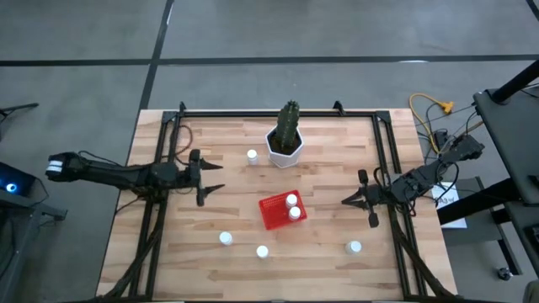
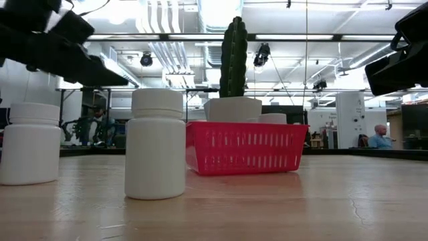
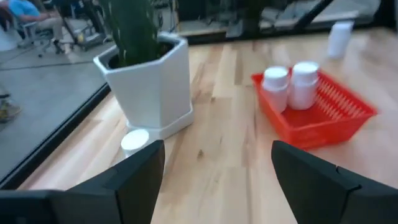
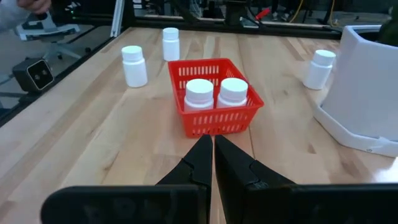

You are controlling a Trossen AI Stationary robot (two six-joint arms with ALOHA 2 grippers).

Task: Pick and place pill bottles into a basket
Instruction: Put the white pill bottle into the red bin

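The red basket (image 1: 276, 212) sits mid-table with two white pill bottles (image 4: 199, 93) (image 4: 232, 92) standing inside it. Several more pill bottles stand loose on the wood: one (image 1: 252, 156) beside the plant pot, two (image 1: 225, 238) (image 1: 262, 251) near the front, one (image 1: 354, 247) at the front right. My left gripper (image 1: 215, 175) hovers open left of the basket, pointing toward the pot and basket, with nothing between its fingers (image 3: 140, 171). At the table's right side my right gripper (image 1: 347, 202) is shut and empty, pointing at the basket (image 4: 214, 102).
A white hexagonal pot with a green cactus (image 1: 286, 143) stands behind the basket, near the far edge. A black metal frame (image 1: 253, 114) runs along the table's far, left and right sides. Bare wood lies between each gripper and the basket.
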